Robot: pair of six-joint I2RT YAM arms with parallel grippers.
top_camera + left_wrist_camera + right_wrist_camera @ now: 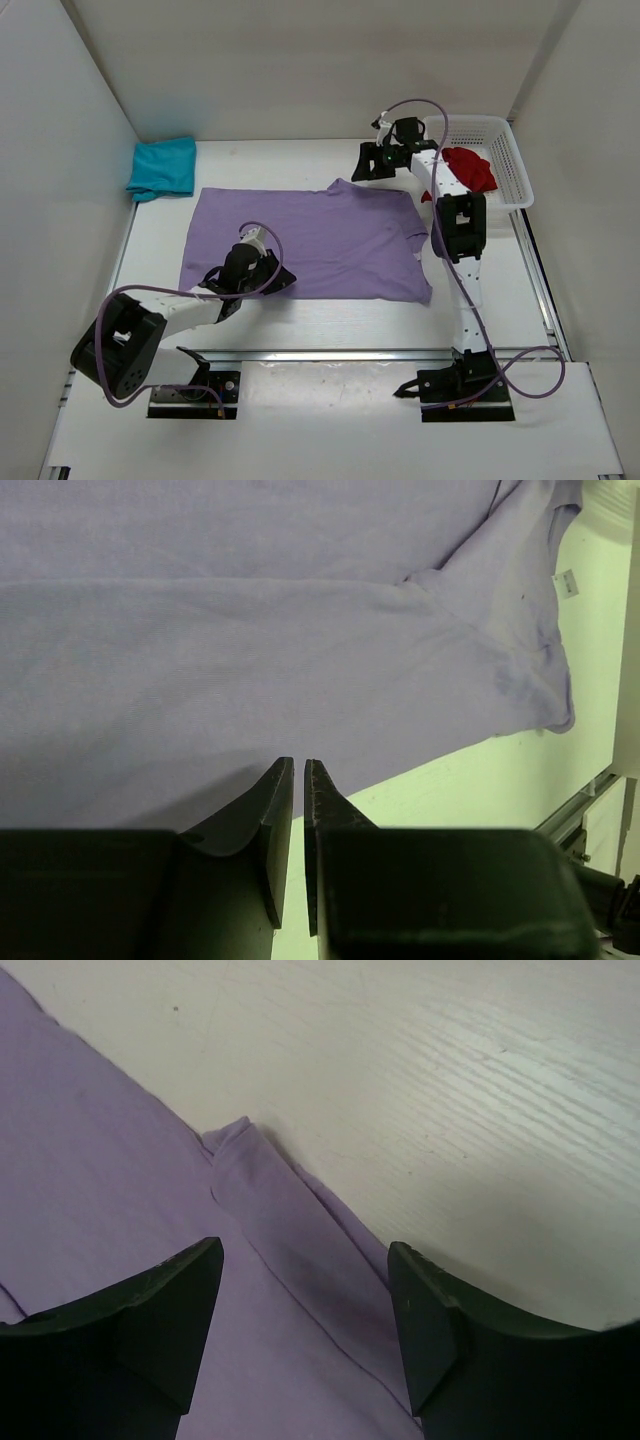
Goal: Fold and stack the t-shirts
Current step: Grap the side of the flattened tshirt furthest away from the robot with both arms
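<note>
Your table (300, 322) is a white top with a faint wood grain (it reads clearest in the right wrist view). Spread flat across its middle lies the lavender t-shirt (320, 240), with one sleeve pointing toward the far side and its tip resting on bare board. In the far left corner you have the teal t-shirt (163, 167), folded into a compact pad, near the lavender one but not touching it. At the far right stands the white mesh basket (517, 175).

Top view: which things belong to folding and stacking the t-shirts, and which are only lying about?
Belong to the job: lavender t-shirt, teal t-shirt, red t-shirt.
Only lying about: white mesh basket.
</note>
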